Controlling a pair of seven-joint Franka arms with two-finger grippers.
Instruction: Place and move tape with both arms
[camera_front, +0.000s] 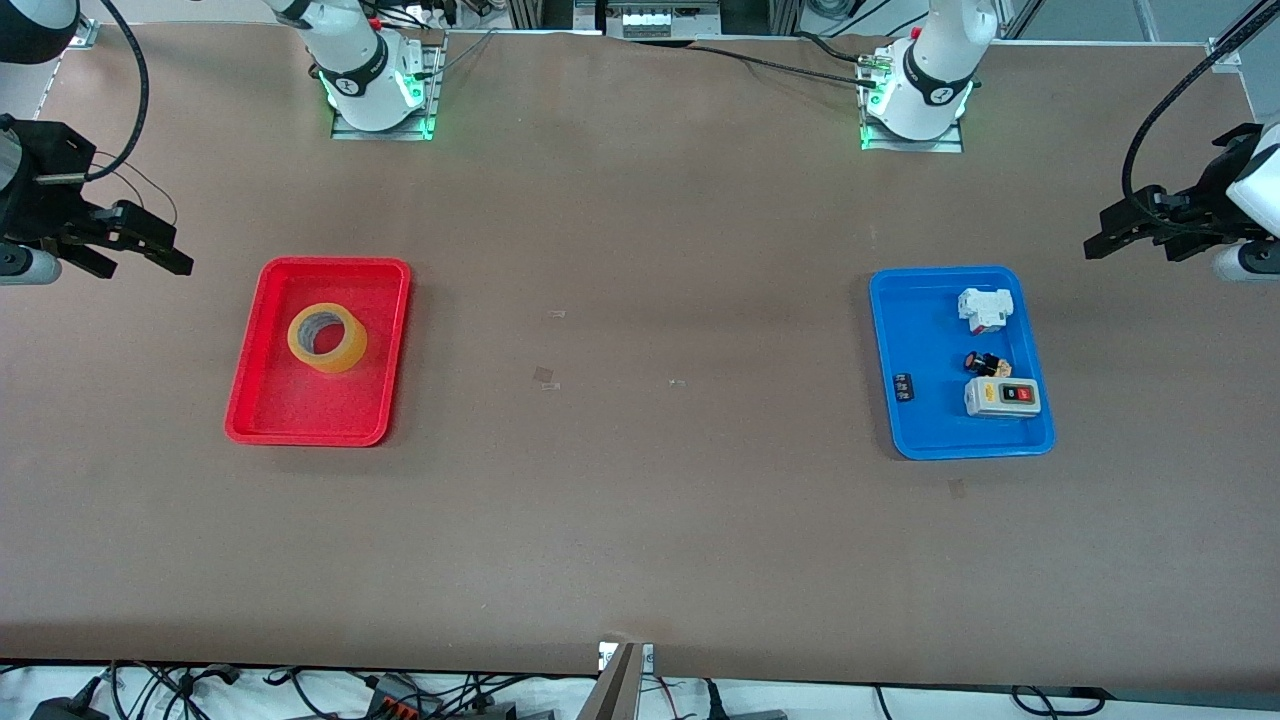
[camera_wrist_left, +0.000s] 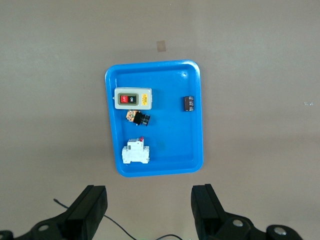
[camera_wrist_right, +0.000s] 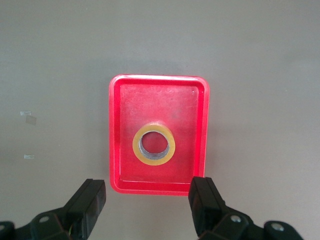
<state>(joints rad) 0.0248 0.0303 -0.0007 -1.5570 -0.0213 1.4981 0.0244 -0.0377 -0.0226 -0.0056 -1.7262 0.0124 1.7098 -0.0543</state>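
Note:
The tape (camera_front: 340, 352), a yellow roll with a hollow core, lies flat in a red tray (camera_front: 300, 410) toward the right arm's end of the table. My right gripper (camera_front: 158, 243) is open and empty, up over the table beside the red tray's outer edge. In the right wrist view the tape (camera_wrist_right: 154, 160) and red tray (camera_wrist_right: 116, 130) lie ahead of the open right gripper (camera_wrist_right: 148, 202). My left gripper (camera_front: 1108, 236) is open and empty, up over the table at the left arm's end. In the left wrist view it (camera_wrist_left: 149, 210) holds nothing.
A blue tray (camera_front: 930, 430) toward the left arm's end holds a grey switch box (camera_front: 1002, 397), a white breaker (camera_front: 985, 308), a small black and red button (camera_front: 985, 364) and a small black part (camera_front: 904, 386). The blue tray (camera_wrist_left: 111, 125) also shows in the left wrist view.

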